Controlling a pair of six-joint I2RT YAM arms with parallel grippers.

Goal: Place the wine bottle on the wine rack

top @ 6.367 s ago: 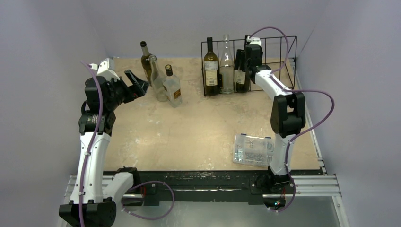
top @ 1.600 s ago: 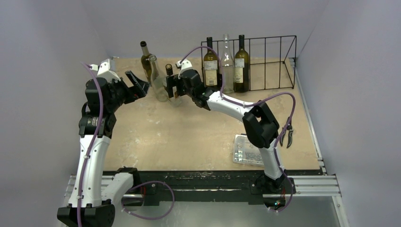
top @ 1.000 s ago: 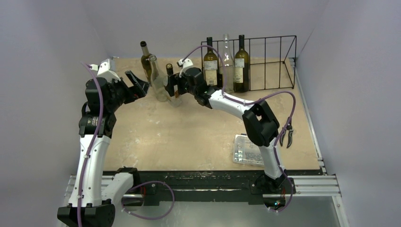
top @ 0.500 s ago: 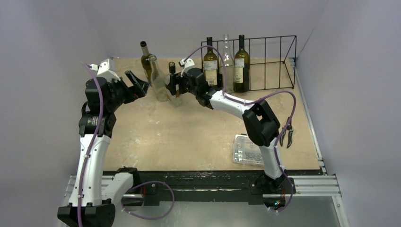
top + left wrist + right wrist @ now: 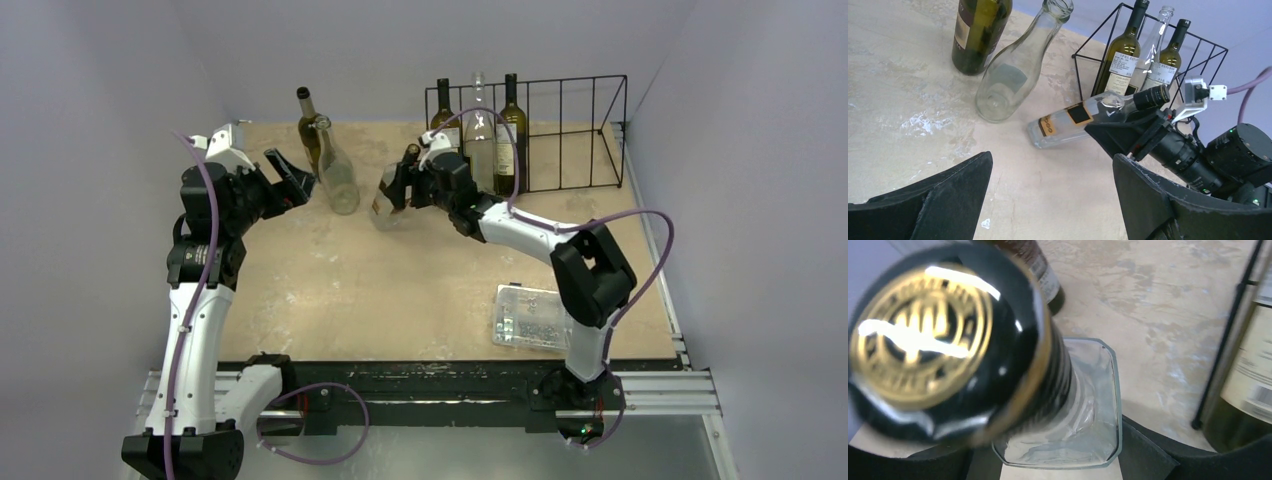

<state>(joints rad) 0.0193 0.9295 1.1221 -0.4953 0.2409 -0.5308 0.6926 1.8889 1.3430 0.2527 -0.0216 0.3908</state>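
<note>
The wine bottle is clear and square-sided, with an orange label and a black cap. It hangs tilted above the table, neck toward the rack. My right gripper is shut on its shoulder, and the black fingers press both sides of the glass. The left wrist view shows the wine bottle slanting up into that gripper. The wine rack, a black wire frame, stands at the back right with three bottles in its left slots. My left gripper stays open at the left, holding nothing.
A dark green bottle and a clear empty bottle stand at the back left, close to the left gripper. A clear plastic parts box lies near the right arm's base. The rack's wire corner is just right of the held bottle.
The right gripper closed on the wine bottle, tipped it and carried it right, away from the two standing bottles toward the rack. The left arm stayed still.
</note>
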